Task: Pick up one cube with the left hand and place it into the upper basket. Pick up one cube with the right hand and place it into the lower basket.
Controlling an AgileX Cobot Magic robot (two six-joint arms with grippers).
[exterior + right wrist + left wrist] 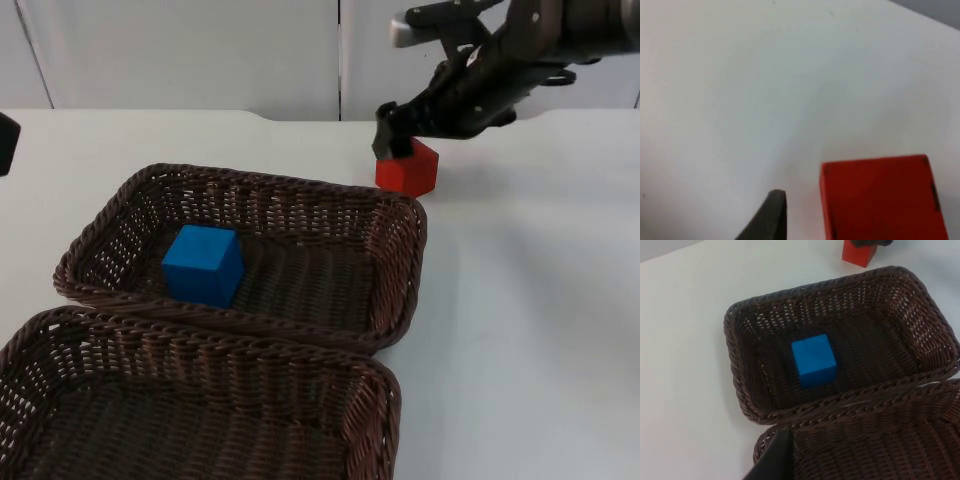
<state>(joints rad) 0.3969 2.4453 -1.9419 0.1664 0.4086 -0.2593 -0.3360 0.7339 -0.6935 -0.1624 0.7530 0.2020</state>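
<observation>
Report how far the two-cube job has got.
Done: the blue cube lies in the upper basket. In hand: the right claw is down at the red cube, which sits on the table beyond that basket. Left: carrying it into the lower basket. The left arm waits at the side.

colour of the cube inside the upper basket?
Blue. The cube in the upper basket shows best in the left wrist view.
</observation>
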